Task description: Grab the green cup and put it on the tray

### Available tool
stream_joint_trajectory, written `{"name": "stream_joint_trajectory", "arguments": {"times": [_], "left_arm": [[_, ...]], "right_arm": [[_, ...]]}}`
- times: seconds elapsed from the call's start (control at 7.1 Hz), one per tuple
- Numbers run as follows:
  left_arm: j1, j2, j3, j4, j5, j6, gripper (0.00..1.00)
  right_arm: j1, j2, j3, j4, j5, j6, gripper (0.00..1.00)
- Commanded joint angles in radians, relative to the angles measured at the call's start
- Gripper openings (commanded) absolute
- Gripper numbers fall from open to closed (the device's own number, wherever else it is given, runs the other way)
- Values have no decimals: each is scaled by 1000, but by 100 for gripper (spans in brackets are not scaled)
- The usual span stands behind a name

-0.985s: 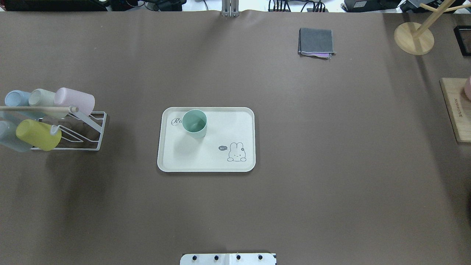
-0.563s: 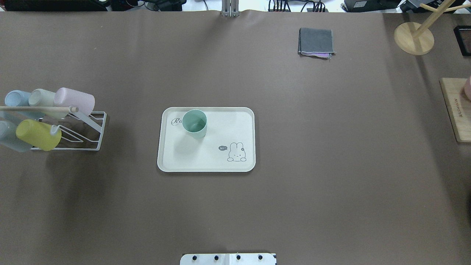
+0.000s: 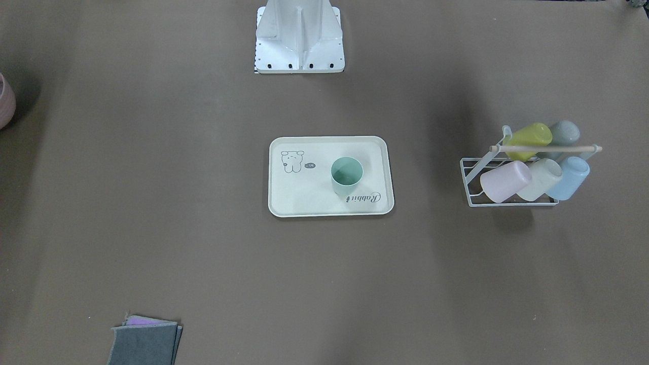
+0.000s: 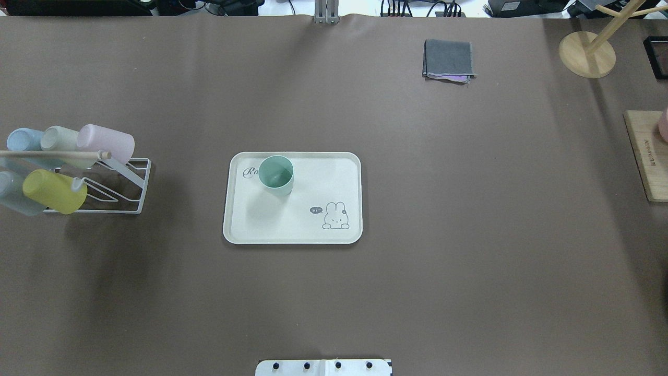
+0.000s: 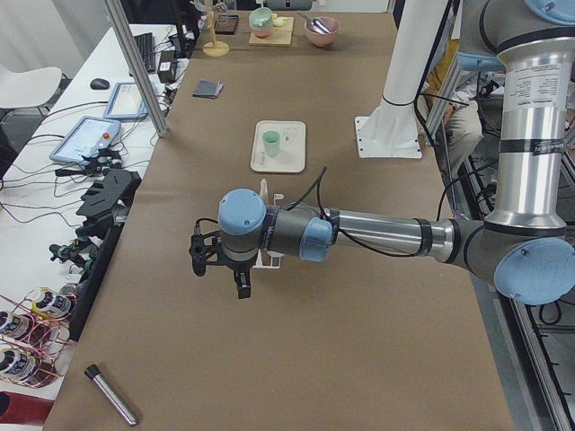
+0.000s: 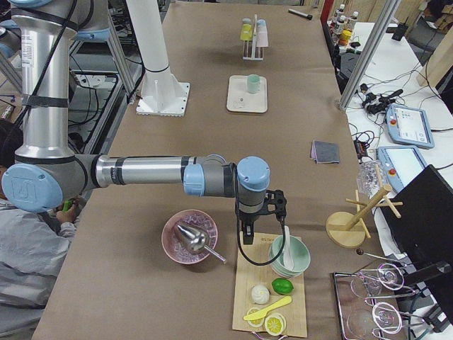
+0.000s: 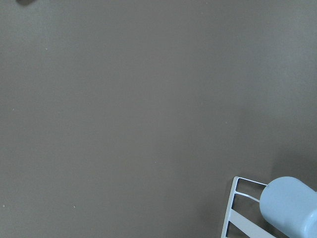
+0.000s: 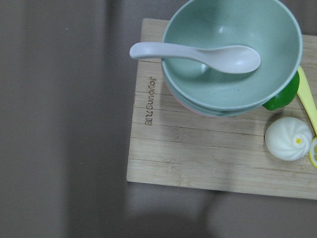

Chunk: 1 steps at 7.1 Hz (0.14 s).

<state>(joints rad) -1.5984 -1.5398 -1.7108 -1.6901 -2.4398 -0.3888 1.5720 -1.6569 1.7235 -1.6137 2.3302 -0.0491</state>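
Note:
The green cup (image 4: 275,175) stands upright on the cream tray (image 4: 313,230), in its far left corner beside the script; nothing touches it. It also shows in the front view (image 3: 347,175) on the tray (image 3: 304,203). Neither gripper shows in the overhead or front view. My left gripper (image 5: 239,285) hangs over the table beyond the cup rack, far from the tray. My right gripper (image 6: 244,237) hangs over the wooden board at the other end. Both are wide open.
A white wire rack (image 4: 122,196) at the left holds several cups, among them a lime one (image 4: 52,190). A grey folded cloth (image 4: 449,58) lies near the far edge, right of centre. A wooden board (image 4: 647,156) with a green bowl (image 8: 233,54) and a wooden stand (image 4: 587,55) sit at the right edge.

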Motion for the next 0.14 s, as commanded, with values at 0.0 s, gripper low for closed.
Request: {"name": "stream_joint_trajectory", "arguments": {"times": [0.0], "left_arm": [[8, -2, -9, 12, 1, -1, 98]], "right_arm": [[0, 0, -1, 0, 0, 0, 100]]}}
